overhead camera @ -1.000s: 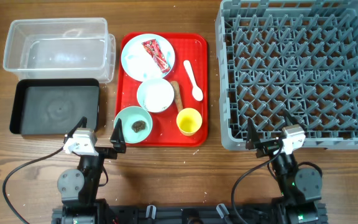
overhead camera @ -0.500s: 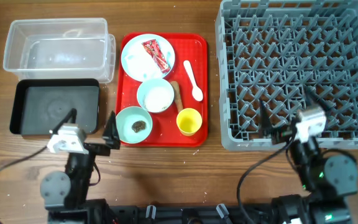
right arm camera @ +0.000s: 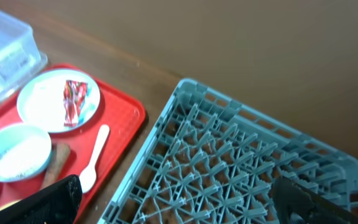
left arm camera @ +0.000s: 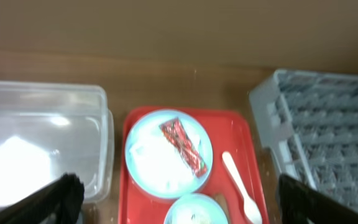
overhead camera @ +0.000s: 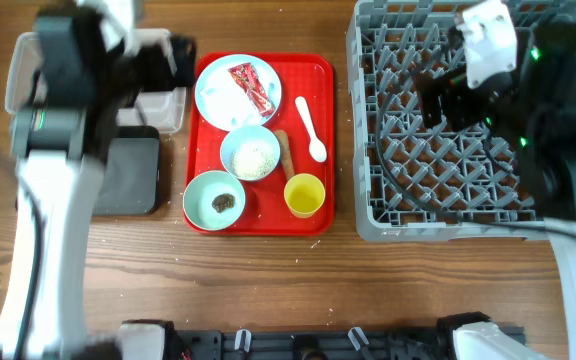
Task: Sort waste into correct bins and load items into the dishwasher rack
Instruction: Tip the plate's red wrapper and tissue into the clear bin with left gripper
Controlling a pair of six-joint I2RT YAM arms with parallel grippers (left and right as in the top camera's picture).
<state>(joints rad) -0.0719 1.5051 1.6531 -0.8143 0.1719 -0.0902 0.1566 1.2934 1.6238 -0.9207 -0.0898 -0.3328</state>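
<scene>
The left claw point(left arm camera: 182, 200), fingers spread wide and empty, hangs above a flat red serving tray point(left arm camera: 232, 127), a small pale blue-green bowl point(left arm camera: 170, 211) of white rice-like grains point(left arm camera: 197, 215) nearest below it and a round pale-blue plate point(left arm camera: 148, 165) bearing a red printed wrapper point(left arm camera: 182, 146) just beyond. The right claw point(right arm camera: 179, 199), likewise released and holding nothing, hovers above the large square grey plastic dishwasher rack point(right arm camera: 241, 162) on the wooden counter point(overhead camera: 268, 285), the tray off to its left.

We find the table point(overhead camera: 268, 280) bare along the lower frame; at left, an arm point(overhead camera: 53, 200) overhangs the black tray point(overhead camera: 133, 175).
</scene>
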